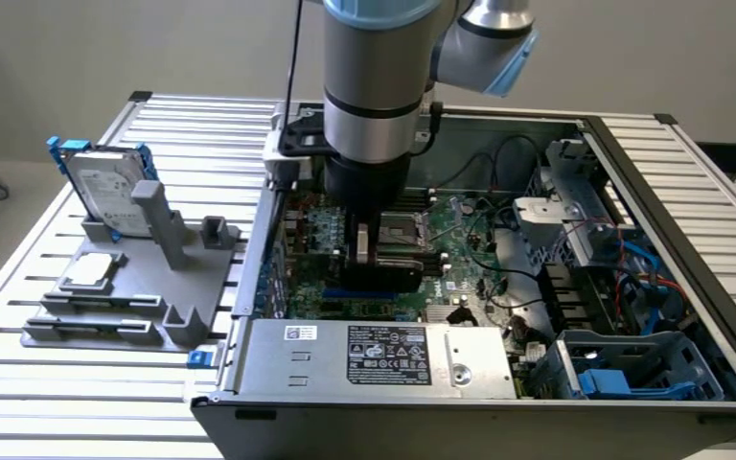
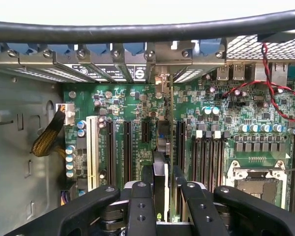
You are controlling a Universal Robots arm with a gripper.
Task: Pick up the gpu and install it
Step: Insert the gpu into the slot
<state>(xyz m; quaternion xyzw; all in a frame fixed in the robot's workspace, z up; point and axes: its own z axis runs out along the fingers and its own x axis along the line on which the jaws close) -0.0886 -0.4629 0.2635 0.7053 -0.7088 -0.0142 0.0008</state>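
Observation:
The gpu [image 2: 162, 140] shows edge-on in the wrist view as a thin dark card standing upright over the green motherboard [image 2: 128, 105], in line with a black expansion slot, its far end reaching the metal bracket row [image 2: 162, 81]. My gripper [image 2: 162, 194] is shut on its near end, with the black fingers [image 2: 140, 196] pressed on both faces. In the exterior view the arm reaches straight down into the open computer case [image 1: 675, 182]; the gripper [image 1: 375, 251] is low over the board, and the dark gpu [image 1: 375, 278] sits beneath it.
Black slots [image 2: 110, 152] and a white slot [image 2: 92, 152] flank the card, with memory slots [image 2: 209, 160] and the CPU socket [image 2: 258, 182] beside them. A red cable [image 2: 273, 93] loops nearby. Outside the case, a silver hard drive [image 1: 103, 187] stands in a grey fixture [image 1: 126, 307].

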